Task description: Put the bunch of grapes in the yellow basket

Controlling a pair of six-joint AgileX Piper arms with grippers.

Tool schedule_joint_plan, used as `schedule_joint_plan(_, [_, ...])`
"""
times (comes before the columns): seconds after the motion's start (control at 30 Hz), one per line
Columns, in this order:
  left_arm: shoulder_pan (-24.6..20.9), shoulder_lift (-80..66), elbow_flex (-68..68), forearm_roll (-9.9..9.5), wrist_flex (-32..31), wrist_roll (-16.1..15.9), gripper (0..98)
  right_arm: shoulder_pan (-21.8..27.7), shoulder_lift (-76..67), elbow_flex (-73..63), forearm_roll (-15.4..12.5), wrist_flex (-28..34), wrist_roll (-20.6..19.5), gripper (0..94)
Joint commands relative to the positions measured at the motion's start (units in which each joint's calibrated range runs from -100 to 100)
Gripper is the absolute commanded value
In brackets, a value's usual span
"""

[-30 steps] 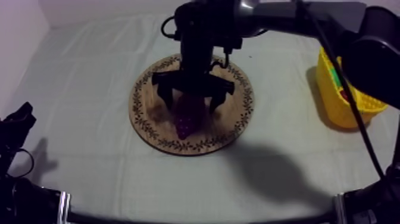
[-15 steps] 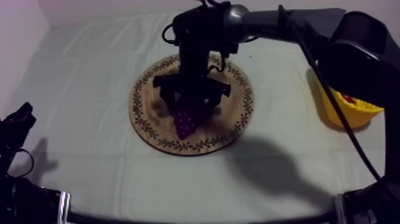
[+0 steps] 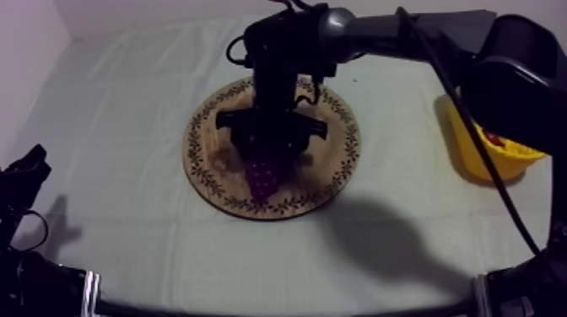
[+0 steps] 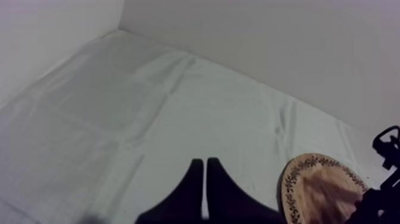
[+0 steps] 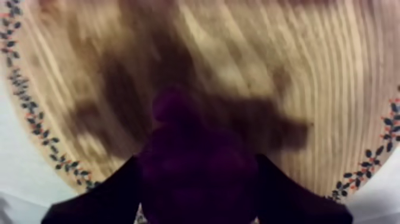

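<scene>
Task item: bunch of purple toy grapes point(image 3: 262, 175), on the middle of the round wooden board with a patterned rim point(image 3: 336, 164); its narrow tip points toward the board's near rim.
Carrier: the board lies at the middle of the table under a grey-white cloth point(image 3: 126, 101), somewhat nearer the far edge.
Right gripper point(image 3: 271, 152): set straight down over the board, its two black fingers pinching the bunch from either side. The right wrist view has the grapes point(image 5: 190, 173) wedged between the dark fingers point(image 5: 101, 199), wood grain point(image 5: 238, 59) beyond.
Change: a second ago the same fingers stood wide apart astride the bunch; half a second ago they were still wide apart; now they press against it. The grapes have not shifted on the board.
Lift: cannot tell whether the bunch has left the wood.
Receptacle: yellow basket point(image 3: 469, 160), at the table's right edge, well apart from the board.
Left gripper point(image 4: 205, 174): fingers pressed together as a narrow wedge, above bare cloth at the table's left side, unchanged; board rim point(image 4: 297, 184) near.
</scene>
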Motion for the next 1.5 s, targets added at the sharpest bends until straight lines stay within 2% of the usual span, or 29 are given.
schedule_joint_plan(0.0, [0.0, 0.0, 0.0, 0.01, 0.0, 0.0, 0.0, 0.0, -1.9, 0.0, 0.3, 0.5, 0.4, 39.8])
schedule_joint_plan(0.27, [0.0, 0.0, 0.0, 0.01, 0.0, 0.0, 0.0, 0.6, -10.8, 0.2, 1.6, 3.9, 2.2, 40.7])
schedule_joint_plan(0.63, [0.0, 0.0, 0.0, 0.01, 0.0, 0.0, 0.0, 1.3, -22.0, 0.2, 4.5, 9.3, 6.9, 42.1])
schedule_joint_plan(0.93, [0.0, 0.0, 0.0, 0.01, 0.0, 0.0, 0.0, 3.3, -28.0, 6.4, 6.3, 10.1, 9.6, 43.3])
schedule_joint_plan(1.13, [0.0, 0.0, 0.0, 0.01, 0.0, 0.0, 0.0, 7.6, -31.9, 12.4, 8.4, 10.2, 12.8, 44.0])
schedule_joint_plan(1.47, [0.0, 0.0, 0.0, 0.01, 0.0, 0.0, 0.0, 18.9, -37.1, 21.2, 12.3, 10.0, 18.8, 44.5])
